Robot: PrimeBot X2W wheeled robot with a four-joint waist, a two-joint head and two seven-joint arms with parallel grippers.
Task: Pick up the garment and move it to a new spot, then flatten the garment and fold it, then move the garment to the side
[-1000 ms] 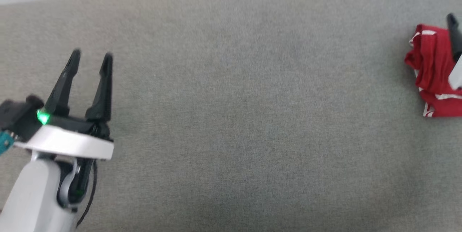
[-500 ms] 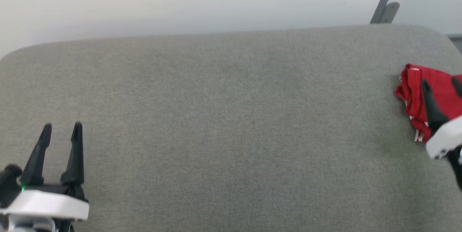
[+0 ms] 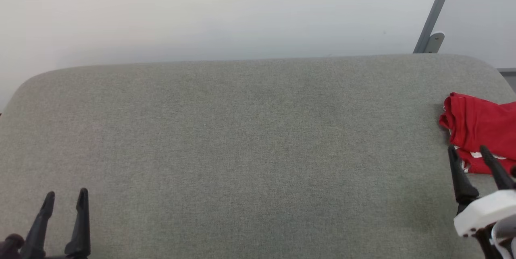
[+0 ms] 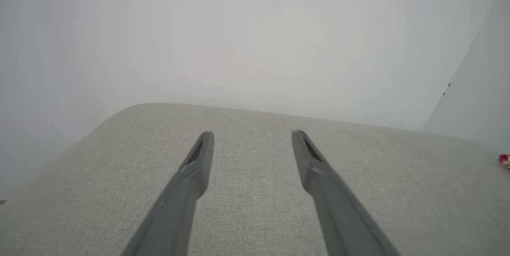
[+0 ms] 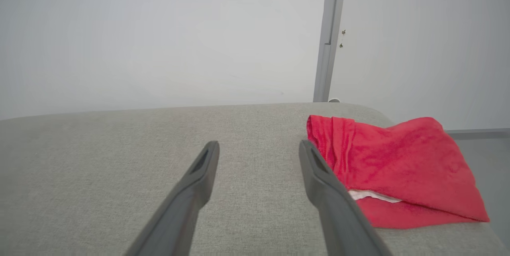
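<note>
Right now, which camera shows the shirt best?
The right wrist view: the shirt lies close and almost whole, folded, a white strip showing. The head view cuts the shirt off at the frame's right edge, partly behind the right pincer. The left wrist view catches a red speck of it at its right edge.

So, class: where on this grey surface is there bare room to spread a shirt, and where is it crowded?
Bare: the stretch of the grey surface from the left gripper at its near left across to the red garment. Crowded: only the right end, where the garment lies with the right gripper just before it.
</note>
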